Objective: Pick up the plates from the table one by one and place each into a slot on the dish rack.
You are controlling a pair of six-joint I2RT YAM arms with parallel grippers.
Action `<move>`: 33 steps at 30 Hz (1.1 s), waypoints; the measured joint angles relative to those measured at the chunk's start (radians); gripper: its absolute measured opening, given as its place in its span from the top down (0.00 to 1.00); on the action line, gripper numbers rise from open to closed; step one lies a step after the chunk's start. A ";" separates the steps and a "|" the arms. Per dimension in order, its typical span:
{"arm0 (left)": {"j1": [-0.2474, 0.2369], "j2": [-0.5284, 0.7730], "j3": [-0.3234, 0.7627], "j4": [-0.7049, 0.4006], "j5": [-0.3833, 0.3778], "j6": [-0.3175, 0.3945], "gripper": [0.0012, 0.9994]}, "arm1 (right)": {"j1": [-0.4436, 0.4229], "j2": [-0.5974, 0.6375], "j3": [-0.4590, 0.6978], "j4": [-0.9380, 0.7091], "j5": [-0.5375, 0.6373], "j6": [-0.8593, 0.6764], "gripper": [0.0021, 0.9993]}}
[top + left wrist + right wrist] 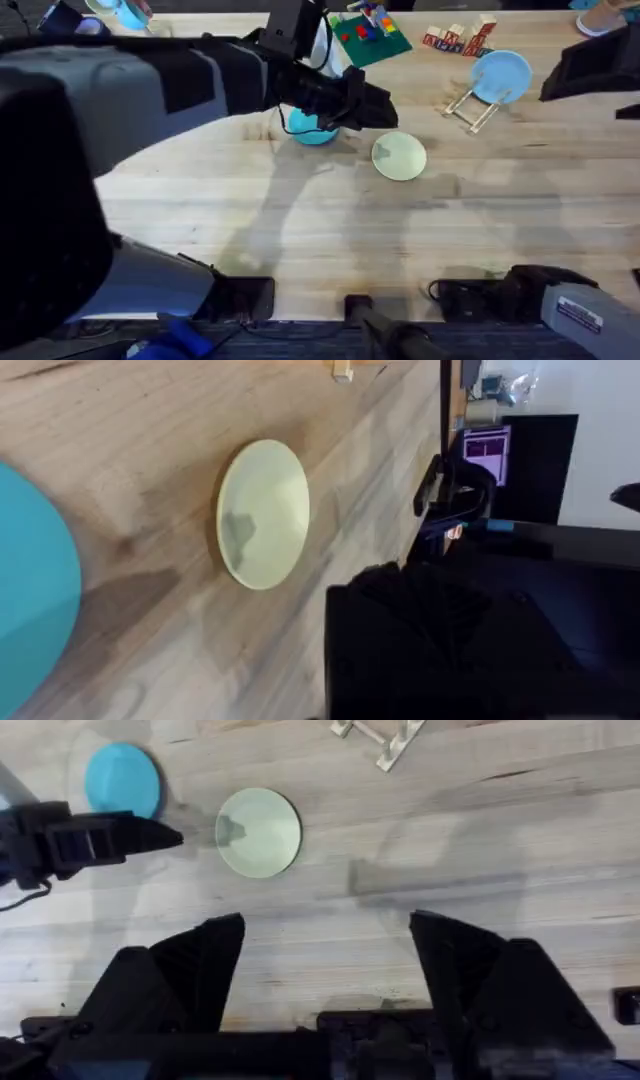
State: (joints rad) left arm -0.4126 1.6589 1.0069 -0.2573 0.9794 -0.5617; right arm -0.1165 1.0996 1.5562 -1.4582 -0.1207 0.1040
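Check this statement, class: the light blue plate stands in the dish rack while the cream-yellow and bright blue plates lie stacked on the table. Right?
Not stacked. In the overhead view the cream-yellow plate and bright blue plate lie apart on the table. The light blue plate does stand in the dish rack.

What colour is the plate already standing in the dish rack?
Light blue plate in the dish rack; the overhead view shows it best.

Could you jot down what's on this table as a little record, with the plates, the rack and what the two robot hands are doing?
Light blue plate: standing in the dish rack, far right.
Cream plate: flat on the table, mid-table.
Bright blue plate: on the table, partly under the left gripper.
Left gripper: reaching over the bright blue plate; fingers closed.
Right gripper: open, holding nothing, above bare wood.
Plates left to rack: two.
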 joint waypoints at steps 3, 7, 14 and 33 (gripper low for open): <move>0.000 0.038 0.000 0.015 0.001 0.001 0.96 | 0.000 0.000 0.000 0.000 0.000 0.000 0.00; -0.001 0.098 0.000 0.014 0.001 0.001 0.96 | 0.000 0.000 0.000 0.000 0.000 0.000 0.00; -0.002 0.134 -0.001 0.014 -0.004 0.003 0.96 | 0.000 0.000 0.000 0.000 0.000 0.000 0.00; -0.028 0.293 -0.001 0.014 0.001 0.012 0.96 | 0.000 0.000 0.000 0.000 0.000 0.000 0.00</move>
State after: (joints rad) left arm -0.4408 1.9518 1.0061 -0.2428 0.9800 -0.5502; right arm -0.1165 1.0996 1.5562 -1.4586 -0.1207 0.1040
